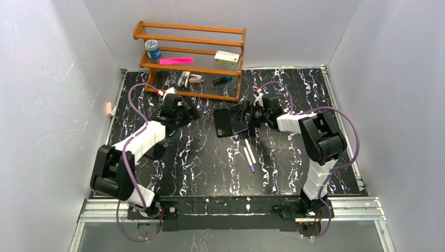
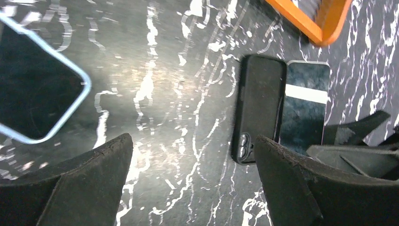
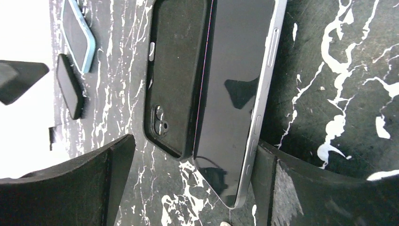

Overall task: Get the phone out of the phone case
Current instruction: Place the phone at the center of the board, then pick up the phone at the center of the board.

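Observation:
The black phone case lies empty on the marbled table, camera hole toward my right wrist. The phone, dark screen up with a silver rim, lies right beside it, its long edge against or slightly over the case's edge. My right gripper is open and straddles the phone's near corner; its right finger touches the phone's rim and the left finger stands apart. My left gripper is open and empty, hovering left of the case and phone. In the top view, case and phone sit mid-table.
A second phone in a light blue case lies under the left arm. A wooden shelf with small items stands at the back. Two white pens lie in front of the phone. A small black object lies near the blue case.

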You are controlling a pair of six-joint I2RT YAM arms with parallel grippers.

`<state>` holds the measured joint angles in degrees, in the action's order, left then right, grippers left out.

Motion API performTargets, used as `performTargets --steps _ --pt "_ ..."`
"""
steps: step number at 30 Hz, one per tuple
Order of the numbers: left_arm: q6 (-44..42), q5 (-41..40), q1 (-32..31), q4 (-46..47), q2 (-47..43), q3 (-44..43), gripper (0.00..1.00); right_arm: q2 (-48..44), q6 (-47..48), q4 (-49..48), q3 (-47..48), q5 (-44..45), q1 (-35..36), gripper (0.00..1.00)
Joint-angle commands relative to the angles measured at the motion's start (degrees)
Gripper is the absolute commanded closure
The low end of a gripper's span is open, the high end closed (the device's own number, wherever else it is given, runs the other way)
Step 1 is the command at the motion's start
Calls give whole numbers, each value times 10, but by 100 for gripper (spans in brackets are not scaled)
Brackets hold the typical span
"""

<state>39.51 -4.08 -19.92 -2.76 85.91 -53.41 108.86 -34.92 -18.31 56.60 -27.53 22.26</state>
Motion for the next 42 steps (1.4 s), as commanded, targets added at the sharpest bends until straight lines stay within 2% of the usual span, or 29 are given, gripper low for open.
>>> performTargets --steps 1,10,16,19,25,29,31,39,42 --pt "11 -77 23 -69 -76 30 2 -12 57 93 -10 85 10 2" --pt "17 -142 49 -166 -112 19 2 -21 92 161 15 145 34 1" --pt "31 -159 58 -178 -135 31 2 -53 106 196 13 208 36 1" --pt "40 -164 67 -185 -136 31 2 -75 107 188 5 204 36 1" --pt "51 -182 80 -197 -127 24 2 -167 89 89 -71 208 35 1" --pt "60 -209 91 -217 -89 -1 2 -278 29 -50 -152 266 36 1" --pt "70 -215 95 -216 -63 -14 2 -322 47 -86 -172 253 35 1" --pt "110 -211 132 -221 59 -92 2 -407 44 -179 -249 285 35 1" --pt "122 -193 153 -214 102 -108 2 -425 64 -198 -267 271 35 1"
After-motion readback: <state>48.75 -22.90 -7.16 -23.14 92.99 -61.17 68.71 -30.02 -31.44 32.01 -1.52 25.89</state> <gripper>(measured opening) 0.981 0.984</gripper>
